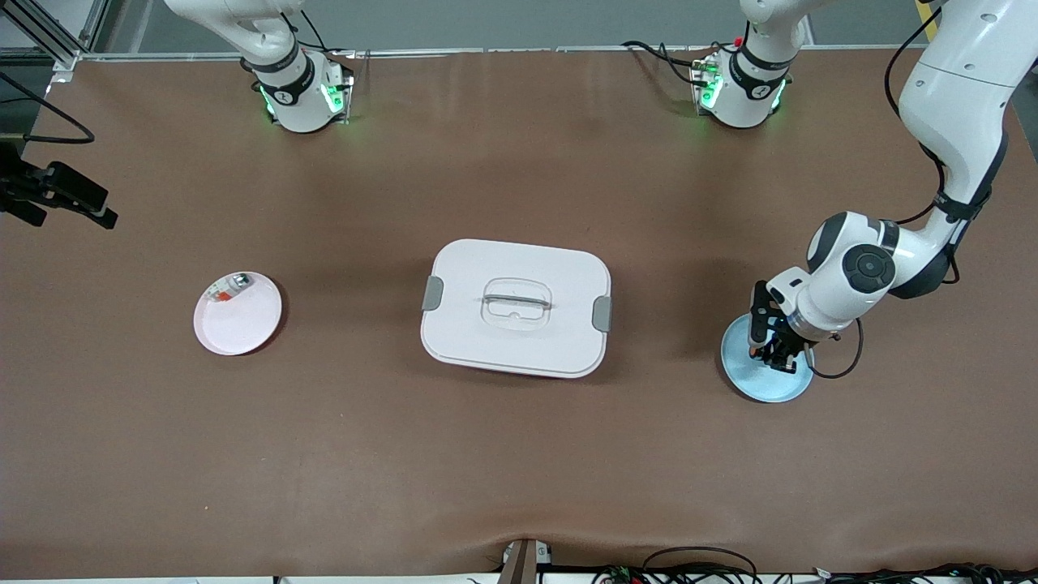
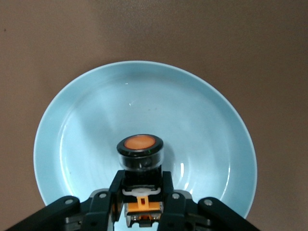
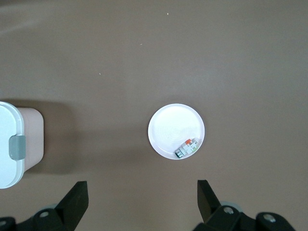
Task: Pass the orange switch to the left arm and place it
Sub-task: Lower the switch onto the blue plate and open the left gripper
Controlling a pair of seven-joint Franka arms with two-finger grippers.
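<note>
The orange switch (image 2: 139,151), a black body with a round orange cap, sits between the fingers of my left gripper (image 2: 140,180). That gripper is shut on it, low over the blue plate (image 2: 96,120). In the front view my left gripper (image 1: 774,353) is at the blue plate (image 1: 754,385), toward the left arm's end of the table. I cannot tell whether the switch touches the plate. My right gripper (image 3: 142,192) is open and empty, high above the table near the pink plate (image 3: 168,127). The white box (image 1: 516,308) stands mid-table between the two plates.
The pink plate (image 1: 243,324), toward the right arm's end, holds a small silver-green part (image 1: 229,287) with an orange-white base, which also shows in the right wrist view (image 3: 187,147). One end of the box (image 3: 7,144) shows in the right wrist view. Brown tabletop surrounds everything.
</note>
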